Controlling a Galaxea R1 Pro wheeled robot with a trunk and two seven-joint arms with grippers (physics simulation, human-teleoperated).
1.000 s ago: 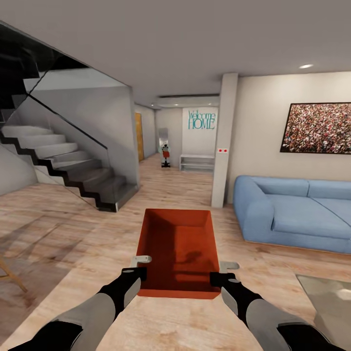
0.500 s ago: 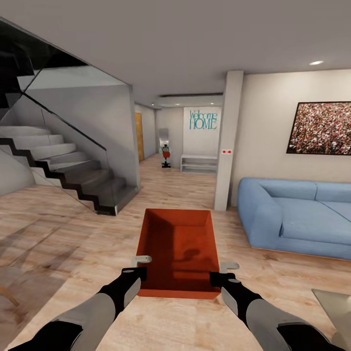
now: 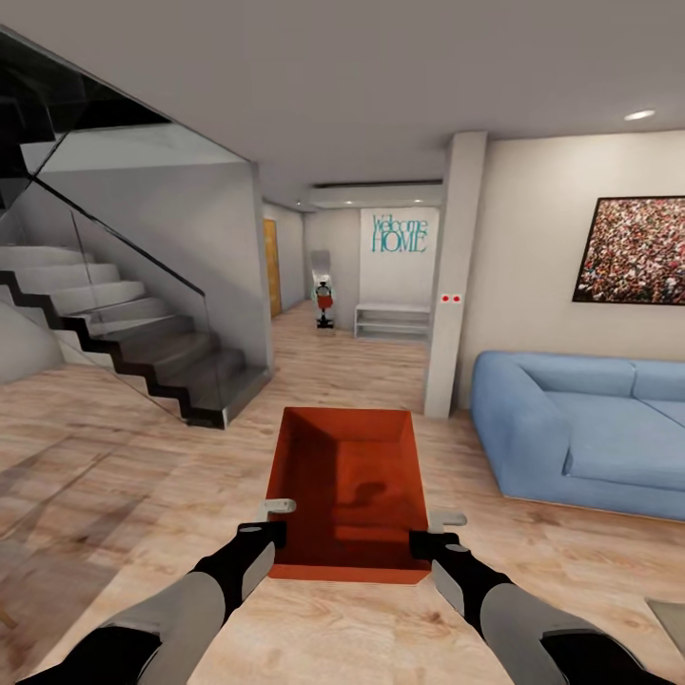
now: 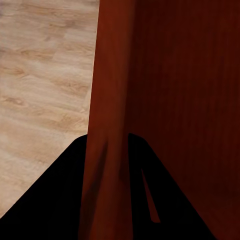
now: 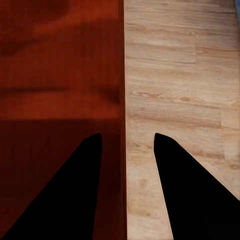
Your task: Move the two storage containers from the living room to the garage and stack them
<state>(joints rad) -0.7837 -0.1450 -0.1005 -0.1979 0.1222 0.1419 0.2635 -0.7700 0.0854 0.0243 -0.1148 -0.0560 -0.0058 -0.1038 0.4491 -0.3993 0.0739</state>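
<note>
Two grippers share one orange-red container (image 3: 347, 495), carried out in front of the robot above the light wood-plank flooring (image 3: 114, 457) of the living room. Left gripper (image 3: 269, 521) is clamped on the bin's left wall near its close corner; from the left wrist camera, that wall (image 4: 107, 125) runs right between the dark fingers (image 4: 55, 200), one outside and one inside. Right gripper (image 3: 433, 529) grips the right wall the same way, and the right wrist camera shows the thin wall edge (image 5: 122, 100) between its two black fingers (image 5: 75, 190). The bin sits level, open top up, nothing inside it. Ahead on the left rises a dark staircase (image 3: 124, 333) behind glass; a blue sofa (image 3: 580, 428) stands to the right, under a framed picture (image 3: 633, 249). Straight ahead, a hallway wall reads "Welcome HOME" (image 3: 400, 233).
</note>
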